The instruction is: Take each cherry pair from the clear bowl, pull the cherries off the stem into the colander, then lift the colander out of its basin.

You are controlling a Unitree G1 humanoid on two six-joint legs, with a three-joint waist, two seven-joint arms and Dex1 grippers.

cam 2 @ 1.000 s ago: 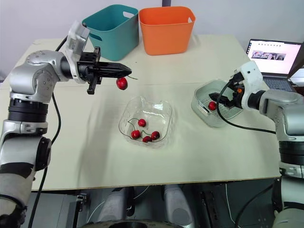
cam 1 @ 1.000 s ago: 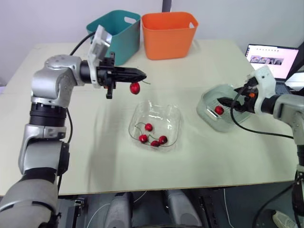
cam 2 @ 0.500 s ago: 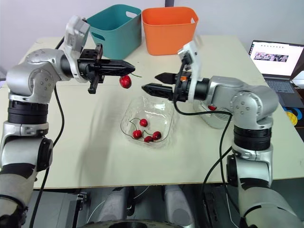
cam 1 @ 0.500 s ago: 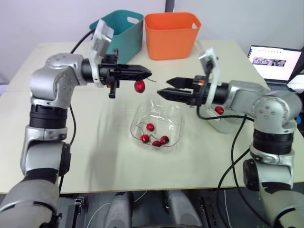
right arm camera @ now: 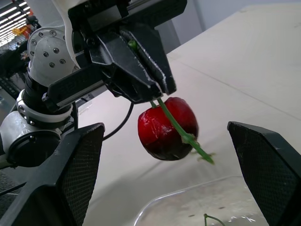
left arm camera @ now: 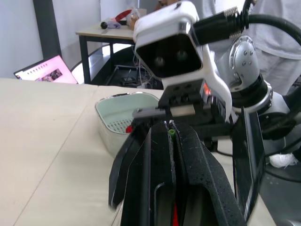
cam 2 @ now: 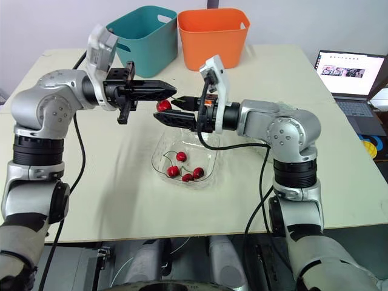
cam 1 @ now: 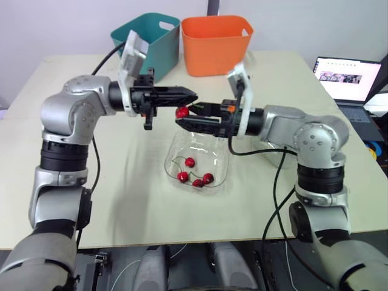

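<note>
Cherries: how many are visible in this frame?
5. One cherry hangs by its stem from the left tool; four lie in the bowl. The colander may hide more.

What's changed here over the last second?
The right tool swung from the colander across to the left tool, where it now sits open on either side of the hanging cherry, not touching it. The left tool stayed shut on the stem above the clear bowl, whose cherries haven't moved.
</note>
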